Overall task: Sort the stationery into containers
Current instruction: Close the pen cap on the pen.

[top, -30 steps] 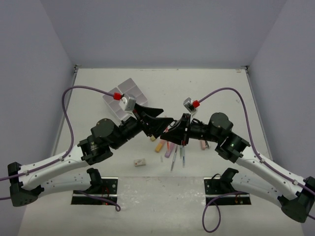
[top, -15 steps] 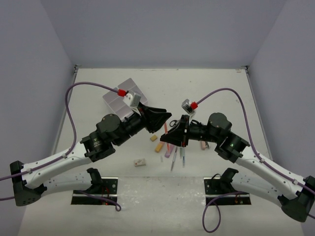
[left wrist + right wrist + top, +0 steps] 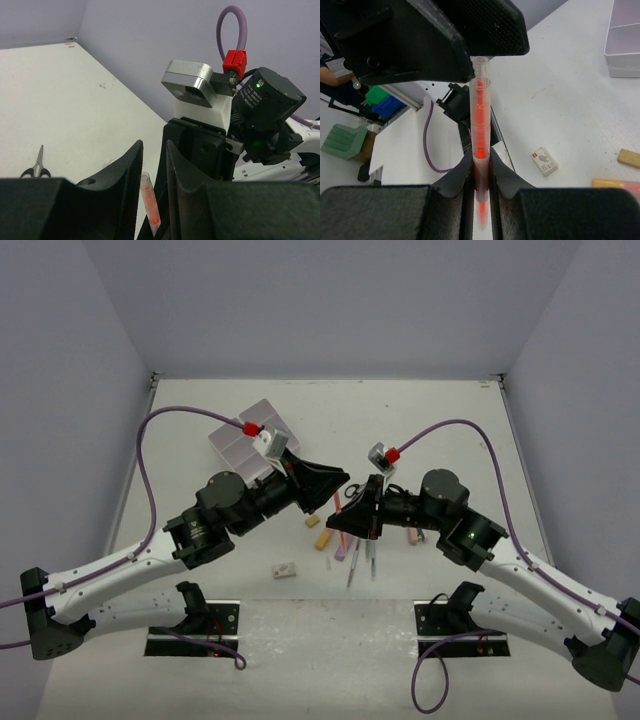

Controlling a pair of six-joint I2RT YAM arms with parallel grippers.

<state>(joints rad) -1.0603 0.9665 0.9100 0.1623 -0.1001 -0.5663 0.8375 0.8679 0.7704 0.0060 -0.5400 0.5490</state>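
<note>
Pretty clearly a robotics lab test cell, not anyone's desk. There's a bare white tabletop (image 3: 200, 420) boxed in by plain lavender panels (image 3: 330, 300) at 9, 12 and 3 o'clock. The left arm (image 3: 110, 565) and right arm (image 3: 540, 575) are bolted on black base plates (image 3: 195, 625) at 6 o'clock, with purple cables (image 3: 140, 470) looping off them. The right wrist view peeks past the table edge (the only glimpse outside the booth): aluminium framing (image 3: 410, 100), a blue crate (image 3: 386, 106) and a green moulded thing (image 3: 342, 142).
</note>
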